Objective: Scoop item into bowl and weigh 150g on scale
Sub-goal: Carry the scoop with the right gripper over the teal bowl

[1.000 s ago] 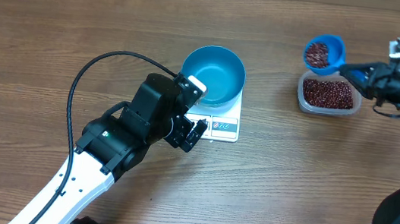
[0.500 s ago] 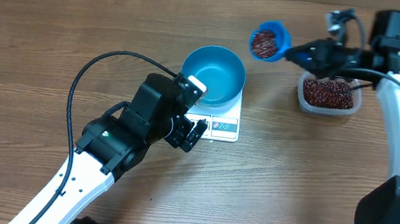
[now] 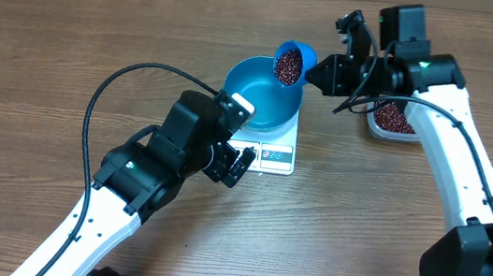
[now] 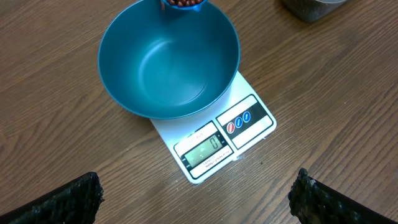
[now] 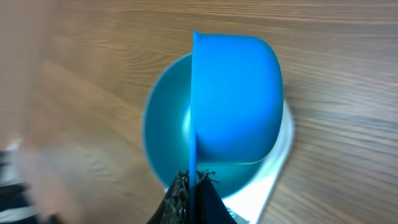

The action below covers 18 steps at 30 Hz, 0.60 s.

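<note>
The counter [image 3: 51, 39] is brown wood-grain board, and a plain greyish strip shows past its far edge. On it the scale [image 3: 274, 157] lies flat, white and square, its display and button strip on the edge facing the left arm; the pale lit display shows a figure too small to read with certainty. The bowl [image 4: 168, 62] sits on the scale's platform, round, deep and smooth blue, covering most of it, and its inside shows only bare blue. Over the bowl's rim farthest from the display hangs a small blue scoop [image 3: 294, 53], tipped hard onto its side, with the beans [image 3: 287, 67] packed in it as a dark maroon heap. The right end effector [image 3: 326, 72] is clamped narrow on the scoop's handle. To the right of the scale in the overhead view, a clear tub [image 3: 390, 121] holds more of the beans, partly hidden by the right arm. The left end effector [image 4: 199, 208] hovers on the scale's display side, its jaws spread wide and holding nothing.
</note>
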{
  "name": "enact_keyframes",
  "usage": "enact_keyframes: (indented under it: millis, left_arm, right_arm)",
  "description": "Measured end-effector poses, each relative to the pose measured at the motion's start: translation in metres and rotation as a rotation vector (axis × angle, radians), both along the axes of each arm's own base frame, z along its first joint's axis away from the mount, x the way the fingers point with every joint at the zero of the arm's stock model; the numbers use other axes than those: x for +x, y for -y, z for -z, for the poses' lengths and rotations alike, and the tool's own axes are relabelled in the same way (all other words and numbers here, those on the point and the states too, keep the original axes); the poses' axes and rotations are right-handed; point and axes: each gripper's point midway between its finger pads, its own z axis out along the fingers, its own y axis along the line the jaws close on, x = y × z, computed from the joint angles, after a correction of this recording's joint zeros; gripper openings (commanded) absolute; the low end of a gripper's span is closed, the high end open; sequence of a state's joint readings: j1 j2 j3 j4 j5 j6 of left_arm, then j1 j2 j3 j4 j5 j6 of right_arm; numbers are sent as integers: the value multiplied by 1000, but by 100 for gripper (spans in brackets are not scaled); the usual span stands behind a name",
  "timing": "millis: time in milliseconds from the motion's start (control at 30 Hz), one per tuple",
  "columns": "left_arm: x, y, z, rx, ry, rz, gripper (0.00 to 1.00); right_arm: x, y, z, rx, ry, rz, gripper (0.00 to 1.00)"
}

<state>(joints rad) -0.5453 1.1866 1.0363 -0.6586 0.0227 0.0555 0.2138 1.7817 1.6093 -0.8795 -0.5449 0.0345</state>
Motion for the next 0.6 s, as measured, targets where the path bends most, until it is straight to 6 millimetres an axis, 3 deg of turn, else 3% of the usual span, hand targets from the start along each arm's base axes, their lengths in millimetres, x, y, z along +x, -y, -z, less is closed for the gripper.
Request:
enact_keyframes:
  millis: [233,600]
  left_arm:
    - [0,0,0,0,0,0,99]
    - [0,0,0,0,0,0,100]
  right_arm:
    - [8,-5,9,-164,79,36,4]
    - [4,-17,13,-230,103,22,4]
